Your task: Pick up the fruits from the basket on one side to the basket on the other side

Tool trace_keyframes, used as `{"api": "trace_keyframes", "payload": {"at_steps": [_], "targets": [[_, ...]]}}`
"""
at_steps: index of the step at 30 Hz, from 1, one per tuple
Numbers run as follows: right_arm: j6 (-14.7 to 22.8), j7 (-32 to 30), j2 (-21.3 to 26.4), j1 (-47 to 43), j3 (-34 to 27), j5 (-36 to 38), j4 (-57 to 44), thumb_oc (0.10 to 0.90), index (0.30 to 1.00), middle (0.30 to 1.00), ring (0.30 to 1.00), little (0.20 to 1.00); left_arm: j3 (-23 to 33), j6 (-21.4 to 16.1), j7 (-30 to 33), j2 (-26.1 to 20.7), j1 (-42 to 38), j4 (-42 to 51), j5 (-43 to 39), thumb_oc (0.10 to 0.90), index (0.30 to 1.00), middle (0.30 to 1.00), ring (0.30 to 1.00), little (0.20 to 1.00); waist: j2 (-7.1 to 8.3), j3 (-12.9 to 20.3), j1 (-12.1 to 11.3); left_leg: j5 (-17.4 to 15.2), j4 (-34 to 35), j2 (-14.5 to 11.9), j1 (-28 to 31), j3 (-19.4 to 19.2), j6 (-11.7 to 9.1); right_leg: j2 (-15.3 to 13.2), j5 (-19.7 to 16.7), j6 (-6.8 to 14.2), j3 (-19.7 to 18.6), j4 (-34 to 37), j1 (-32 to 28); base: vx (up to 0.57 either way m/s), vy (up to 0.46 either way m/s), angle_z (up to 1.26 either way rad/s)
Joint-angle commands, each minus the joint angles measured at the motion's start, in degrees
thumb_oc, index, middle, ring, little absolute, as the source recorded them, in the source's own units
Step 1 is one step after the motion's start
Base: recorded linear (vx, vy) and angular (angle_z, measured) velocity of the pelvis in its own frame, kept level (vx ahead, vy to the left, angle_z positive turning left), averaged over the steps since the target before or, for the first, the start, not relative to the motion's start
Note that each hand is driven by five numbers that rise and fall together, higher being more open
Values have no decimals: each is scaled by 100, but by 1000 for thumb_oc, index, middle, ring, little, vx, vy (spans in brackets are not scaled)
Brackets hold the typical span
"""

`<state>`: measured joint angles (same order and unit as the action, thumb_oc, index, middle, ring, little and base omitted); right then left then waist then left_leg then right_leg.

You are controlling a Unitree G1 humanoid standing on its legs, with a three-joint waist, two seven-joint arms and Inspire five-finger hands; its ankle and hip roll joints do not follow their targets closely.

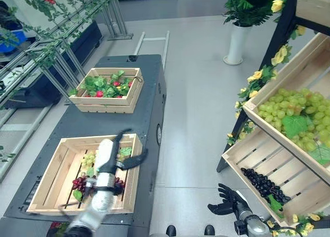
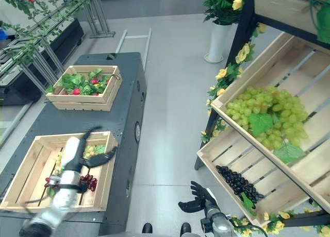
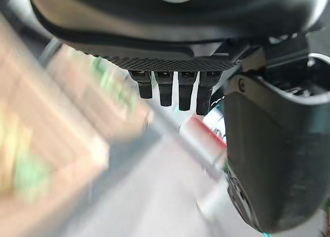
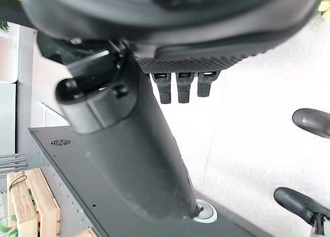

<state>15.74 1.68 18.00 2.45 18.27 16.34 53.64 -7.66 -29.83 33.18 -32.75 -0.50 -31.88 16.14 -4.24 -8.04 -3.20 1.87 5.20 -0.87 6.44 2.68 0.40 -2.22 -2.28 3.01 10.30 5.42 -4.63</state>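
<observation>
Over the near crate (image 1: 54,181) on the dark surface (image 1: 149,98) hovered left hand (image 1: 119,153), fingers spread, holding nothing — grapes (image 1: 82,183) lay beneath; best lowered straight before closing. Right hand (image 1: 230,201) hung relaxed, idle.

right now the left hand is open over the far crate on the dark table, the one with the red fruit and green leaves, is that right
Not quite. The left hand is open, but it hovers over the near crate, which holds green and dark red grapes, not over the far crate with the red fruit and leaves. The left eye view shows this.
</observation>
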Motion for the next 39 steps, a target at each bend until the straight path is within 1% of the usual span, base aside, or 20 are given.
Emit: {"api": "trace_keyframes", "payload": {"at_steps": [1,3,4,6,7,8,9,13,14,16,18,19,20,23,25,26,29,32,35,39], "targets": [[313,16,-2,-248,-37,153,-415,800,900,900,900,900,247,-277,681,-471,-702,306,341,800,900,900,900,900,231,19,-68,-233,-20,565,-143,-52,192,-66,329,-157,194,-175,-152,38,122,7],[320,27,42,-235,-16,111,-460,800,900,900,900,900,435,-82,887,-631,-672,294,464,800,900,900,900,900,196,-19,-103,-199,-47,559,-199,-15,193,-88,428,-186,230,-397,-36,28,106,8],[290,16,68,-219,11,115,-569,800,900,900,900,900,544,158,1118,-749,-656,283,657,800,900,900,900,900,187,-95,-134,-202,-203,556,-312,35,196,-117,531,-218,270,-689,98,12,79,16],[277,-2,72,-223,71,135,-671,800,900,900,900,900,604,274,1301,-840,-650,184,753,800,900,900,900,900,201,-196,-171,-206,-402,549,-444,82,199,-151,613,-237,334,-1010,256,-9,69,23],[302,14,85,-259,135,171,-715,800,900,900,900,900,652,376,1470,-939,-670,90,794,800,900,900,900,900,224,-313,-207,-207,-543,531,-549,104,202,-168,668,-251,373,-1241,395,-20,58,18],[321,28,91,-274,156,186,-717,800,900,900,900,900,659,426,1531,-972,-678,61,802,800,900,900,900,900,232,-352,-219,-209,-582,526,-578,110,202,-171,685,-255,382,-1297,431,-52,43,12],[400,43,94,-339,233,249,-705,800,900,900,900,900,682,489,1639,-1081,-736,-7,816,800,900,900,900,900,266,-477,-270,-229,-719,517,-684,131,205,-179,728,-260,415,-1437,528,-61,17,6],[557,47,139,-649,493,367,-730,800,900,900,900,900,652,685,1698,-1463,-1112,-331,794,800,900,900,900,900,360,-829,-409,-344,-1189,517,-1080,82,214,-191,853,-284,506,-1799,829,-124,26,11],[568,37,160,-727,547,418,-781,800,900,900,900,900,608,736,1709,-1566,-1227,-417,777,800,900,900,900,900,384,-930,-439,-393,-1363,518,-1206,31,212,-202,913,-295,549,-1951,912,-146,48,-2],[556,-27,205,-873,630,443,-981,800,900,900,900,900,532,855,1740,-1787,-1489,-574,840,800,900,900,900,900,451,-1176,-492,-584,-1959,517,-1587,-147,215,-296,1130,-334,679,-2547,1201,-139,54,14],[504,-85,240,-933,673,428,-1151,800,900,900,900,900,526,944,1694,-1956,-1584,-663,785,800,900,900,900,900,509,-1303,-524,-733,-2359,496,-1816,-254,239,-412,1253,-356,761,-3010,1404,-66,37,29],[491,-92,249,-943,677,436,-1177,800,900,900,900,900,525,956,1688,-1982,-1594,-676,772,800,900,900,900,900,521,-1321,-530,-767,-2430,493,-1857,-269,245,-434,1278,-359,772,-3086,1441,-42,70,10],[380,-142,293,-967,687,426,-1374,800,900,900,900,900,530,1103,1658,-2096,-1621,-742,712,800,900,900,900,900,588,-1449,-554,-966,-2875,486,-2093,-307,265,-527,1444,-394,781,-3533,1619,-22,82,-5],[268,-195,389,-1019,660,341,-1460,800,900,900,900,900,547,1262,1669,-2220,-1685,-836,468,800,900,900,900,900,644,-1600,-554,-1206,-3462,466,-2491,-383,295,-609,1727,-486,744,-4098,1903,-21,119,-1],[259,-199,433,-1044,635,332,-1399,800,900,900,900,900,549,1334,1693,-2280,-1763,-869,434,800,900,900,900,900,675,-1657,-563,-1260,-3658,473,-2654,-383,319,-641,1802,-513,723,-4330,2054,-30,93,0],[274,-187,480,-1093,609,366,-1316,800,900,900,900,900,528,1406,1674,-2380,-1903,-903,377,800,900,900,900,900,715,-1734,-573,-1328,-3916,475,-2847,-392,321,-656,1869,-535,703,-4539,2184,-41,78,2],[342,-117,549,-1191,557,407,-1153,800,900,900,900,900,477,1545,1620,-2623,-2153,-930,368,800,900,900,900,900,773,-1835,-607,-1449,-4286,483,-3116,-390,352,-671,1958,-558,680,-4842,2390,-29,55,6],[418,-73,628,-1265,550,427,-1067,800,900,900,900,900,249,1777,1496,-2941,-2510,-1015,684,800,900,900,900,900,846,-1927,-621,-1612,-4702,486,-3424,-368,387,-646,2058,-586,665,-5158,2624,-10,51,2],[404,-64,687,-1312,548,376,-1049,800,900,900,900,900,5,1830,1320,-3182,-2726,-1076,990,800,900,900,900,900,865,-1970,-603,-1690,-4906,461,-3600,-414,426,-636,2103,-594,648,-5354,2807,-4,64,-1],[390,32,826,-1414,559,296,-1028,800,900,900,900,900,-589,1911,1027,-3511,-2972,-1028,1569,800,900,900,900,900,865,-2039,-562,-1738,-5144,437,-3866,-412,413,-617,2097,-570,592,-5498,3062,-5,74,2]]}}
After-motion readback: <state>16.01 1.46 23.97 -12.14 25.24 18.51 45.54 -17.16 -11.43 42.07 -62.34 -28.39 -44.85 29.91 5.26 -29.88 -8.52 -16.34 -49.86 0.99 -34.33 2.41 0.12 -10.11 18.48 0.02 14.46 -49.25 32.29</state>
